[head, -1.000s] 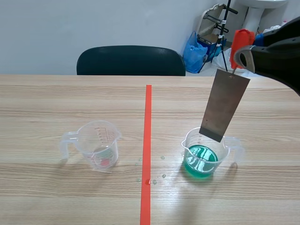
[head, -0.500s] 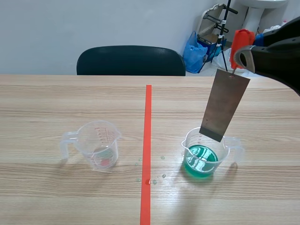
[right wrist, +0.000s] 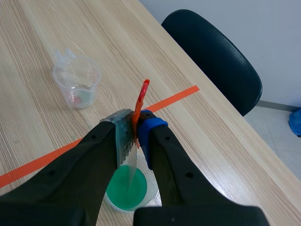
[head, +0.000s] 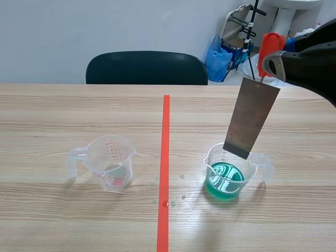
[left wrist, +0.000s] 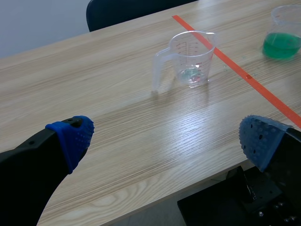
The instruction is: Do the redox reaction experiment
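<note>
My right gripper (head: 273, 59) is raised at the right, shut on an orange clip (head: 270, 44). From the clip hangs a grey metal plate (head: 251, 118), tilted, its lower edge just above the rim of a clear beaker of green liquid (head: 229, 171). In the right wrist view the clip (right wrist: 141, 96) sticks up between the fingers of the gripper (right wrist: 136, 129), with the green beaker (right wrist: 126, 189) below. A second clear beaker (head: 109, 161), nearly empty, stands left of the tape line. My left gripper (left wrist: 164, 136) is open near the table's front edge, short of that beaker (left wrist: 190, 59).
A dark chair (head: 146, 67) stands behind the table's far edge. A few droplets (head: 169, 200) lie on the wood by the tape line, between the two beakers. A blue bag (head: 218, 58) and a stand are on the floor at the back right.
</note>
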